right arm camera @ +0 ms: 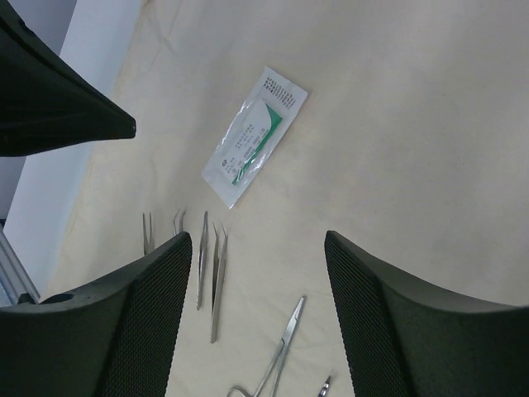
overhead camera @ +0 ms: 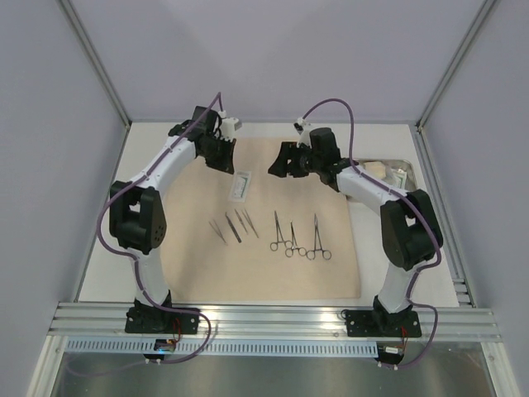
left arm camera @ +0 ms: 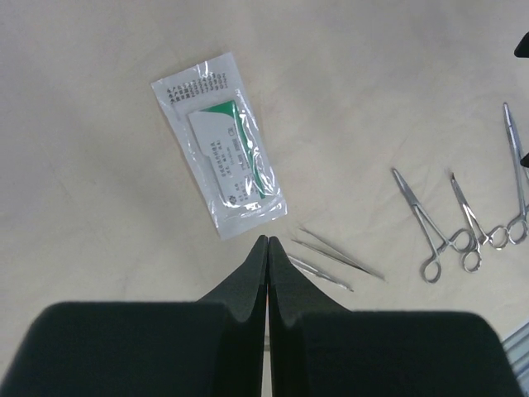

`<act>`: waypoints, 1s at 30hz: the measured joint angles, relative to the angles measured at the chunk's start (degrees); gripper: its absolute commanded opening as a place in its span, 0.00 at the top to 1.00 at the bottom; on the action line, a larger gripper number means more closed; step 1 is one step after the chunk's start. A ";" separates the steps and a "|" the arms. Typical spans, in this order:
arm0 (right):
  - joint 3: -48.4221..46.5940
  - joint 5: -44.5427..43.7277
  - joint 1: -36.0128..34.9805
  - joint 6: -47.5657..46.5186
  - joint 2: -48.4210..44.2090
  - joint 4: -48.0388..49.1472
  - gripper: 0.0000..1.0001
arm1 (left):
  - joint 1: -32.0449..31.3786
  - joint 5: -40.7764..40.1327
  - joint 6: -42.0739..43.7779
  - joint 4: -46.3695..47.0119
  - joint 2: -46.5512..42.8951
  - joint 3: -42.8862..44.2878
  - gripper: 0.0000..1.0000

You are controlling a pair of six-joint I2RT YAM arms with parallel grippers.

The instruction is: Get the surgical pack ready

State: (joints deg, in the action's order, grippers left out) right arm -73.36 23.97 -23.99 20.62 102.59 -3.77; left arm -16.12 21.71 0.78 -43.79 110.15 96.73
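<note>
A tan cloth sheet (overhead camera: pixel 264 273) covers the table. On its far half lies a white packet (left arm camera: pixel 223 149) with a green-and-white label, its print too small to read. Bare cloth surrounds it. Nearer, tweezers (overhead camera: pixel 234 225) lie left of three clamps (overhead camera: pixel 297 238). A steel tray (overhead camera: pixel 407 169) sits beyond the cloth's right edge. The left gripper (left arm camera: pixel 268 240) is clenched and empty. The right gripper (right arm camera: pixel 256 240) is spread wide, grasping nothing.

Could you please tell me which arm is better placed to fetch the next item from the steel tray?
Right, probably. The steel tray lies on that arm's side, and the right fingers stand open and empty. The left fingers are shut and farther off.
</note>
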 measured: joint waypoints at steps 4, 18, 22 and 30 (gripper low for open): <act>-2.97 -0.57 -0.76 4.35 4.66 0.94 0.37 | -0.31 -3.82 -0.20 -3.54 4.85 5.86 0.75; -13.62 -1.22 -5.18 18.53 22.16 1.01 0.54 | -0.31 -10.80 -2.60 -5.60 16.72 11.17 0.79; -14.97 -0.52 -5.29 22.08 26.62 1.29 0.57 | -0.28 -11.37 -2.86 -5.73 16.74 10.69 0.80; -19.12 0.15 -5.57 24.65 29.68 1.64 0.60 | -0.31 -11.50 -3.02 -5.73 18.25 10.67 0.81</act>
State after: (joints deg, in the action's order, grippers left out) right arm -92.49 24.12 -29.56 45.28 132.27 -2.13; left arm -16.43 10.22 -2.24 -49.52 128.40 107.39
